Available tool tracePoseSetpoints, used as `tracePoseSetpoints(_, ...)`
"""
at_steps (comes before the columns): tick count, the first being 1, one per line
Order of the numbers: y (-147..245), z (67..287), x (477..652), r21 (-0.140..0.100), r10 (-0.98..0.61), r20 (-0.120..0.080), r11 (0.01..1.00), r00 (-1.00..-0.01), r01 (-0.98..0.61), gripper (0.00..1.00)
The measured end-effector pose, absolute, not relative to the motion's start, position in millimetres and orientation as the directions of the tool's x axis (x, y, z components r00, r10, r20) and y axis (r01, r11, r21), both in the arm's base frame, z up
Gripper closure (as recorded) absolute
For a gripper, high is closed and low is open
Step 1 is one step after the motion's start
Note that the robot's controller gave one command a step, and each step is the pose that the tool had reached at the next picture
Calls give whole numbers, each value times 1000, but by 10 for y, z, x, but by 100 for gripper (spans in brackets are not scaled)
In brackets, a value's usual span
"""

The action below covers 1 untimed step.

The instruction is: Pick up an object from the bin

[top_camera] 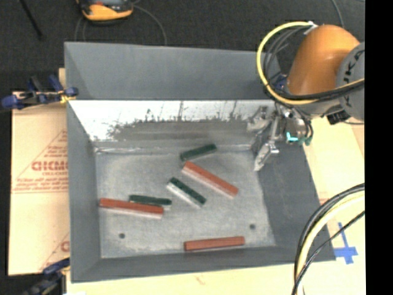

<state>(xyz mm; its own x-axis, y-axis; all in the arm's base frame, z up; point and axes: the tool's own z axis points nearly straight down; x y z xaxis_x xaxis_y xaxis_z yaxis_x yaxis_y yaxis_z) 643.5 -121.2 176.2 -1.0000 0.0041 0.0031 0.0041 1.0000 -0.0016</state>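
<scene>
The hand (266, 149) hangs low at the far right corner of the grey metal bin (83, 183), just in front of the far wall and beside the right wall, below the arm's orange cover (319, 57). Whether it is spread or pressed together cannot be told from this angle. It stands over bare bin floor, apart from every bar.

Nearest to it, to its left, a dark green bar (198, 152) lies tilted close to the foot of the far wall. Just nearer than that lies a red and white bar (210, 179), slanting down towards the right. Beside it, on its left, is a shorter green and white bar (187, 191) at the same slant.

Farther left, a second dark green bar (150, 200) lies nearly level, touching the long red bar (131, 207) just in front of it. Well apart from the rest, a brownish red bar (214, 244) rests along the near wall.
</scene>
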Motion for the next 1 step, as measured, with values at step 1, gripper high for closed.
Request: tracePoseSetpoints(1, -1211, 1812, 6453, -3, 2, -5, 1000, -1000, 2, 0)
